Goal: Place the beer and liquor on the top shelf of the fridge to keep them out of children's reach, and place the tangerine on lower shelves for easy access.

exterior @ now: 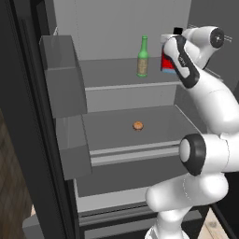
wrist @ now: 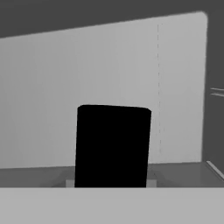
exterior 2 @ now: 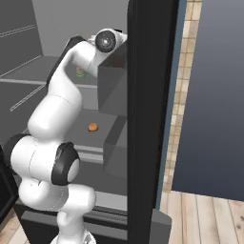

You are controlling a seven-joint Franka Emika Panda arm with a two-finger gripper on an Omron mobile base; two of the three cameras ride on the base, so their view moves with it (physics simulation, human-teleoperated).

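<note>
The gripper [exterior: 169, 52] is clamping the squat, boxy red liquor [exterior: 166, 63] over the flat grey top shelf [exterior: 112, 73], beside the slim green glass beer [exterior: 143, 58].

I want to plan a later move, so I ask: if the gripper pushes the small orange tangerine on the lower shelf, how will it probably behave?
The tangerine looks round, so it would probably roll. It lies loose on the flat lower shelf, so it could run toward the front lip. It is far smaller than the beer, so likely light.
</note>
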